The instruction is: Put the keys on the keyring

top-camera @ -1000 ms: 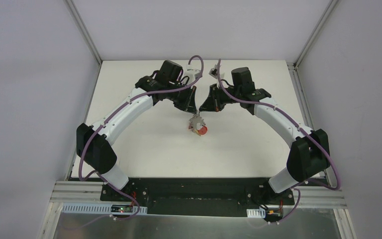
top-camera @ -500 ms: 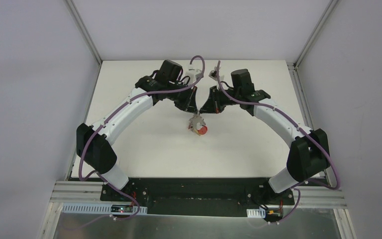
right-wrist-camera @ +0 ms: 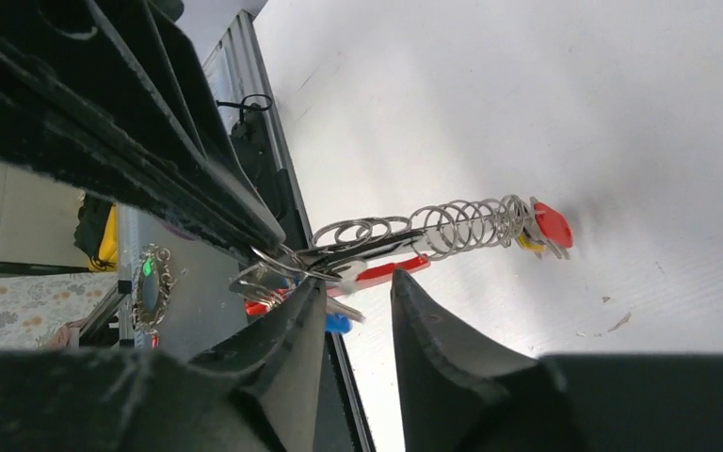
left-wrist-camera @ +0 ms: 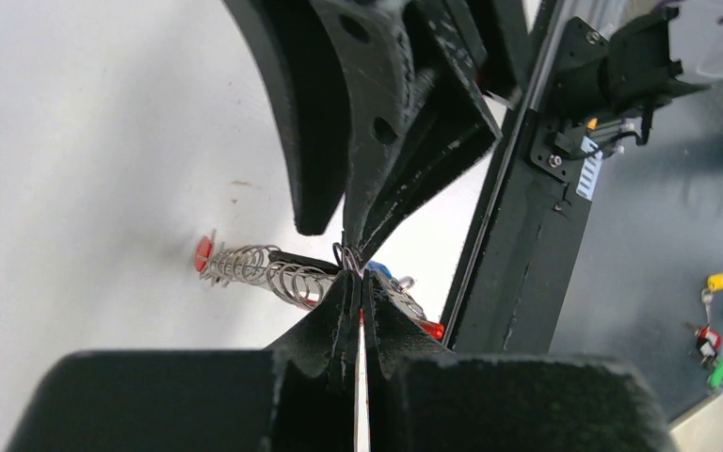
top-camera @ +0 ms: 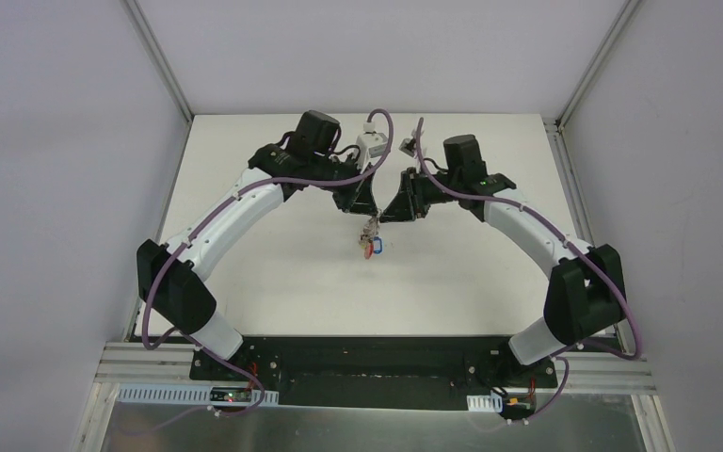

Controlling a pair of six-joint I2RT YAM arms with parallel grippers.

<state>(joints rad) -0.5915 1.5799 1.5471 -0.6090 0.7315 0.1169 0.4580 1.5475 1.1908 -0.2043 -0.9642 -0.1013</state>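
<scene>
Left tool (left-wrist-camera: 353,281), clenched, pinches the keyring (right-wrist-camera: 442,228) at one end over mid-surface (top-camera: 273,273); its coil hangs down. Right tool (right-wrist-camera: 358,306), parted, waits just beside the pinched end, keys (top-camera: 372,249) dangling.

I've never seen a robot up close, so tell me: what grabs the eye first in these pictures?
Two white-and-black arms arch inward over the white table, tips almost meeting at its middle. There the left tool pinches the keyring, a springy coil of wire loops with coloured keys, dangling below it; the right tool gapes alongside.
</scene>
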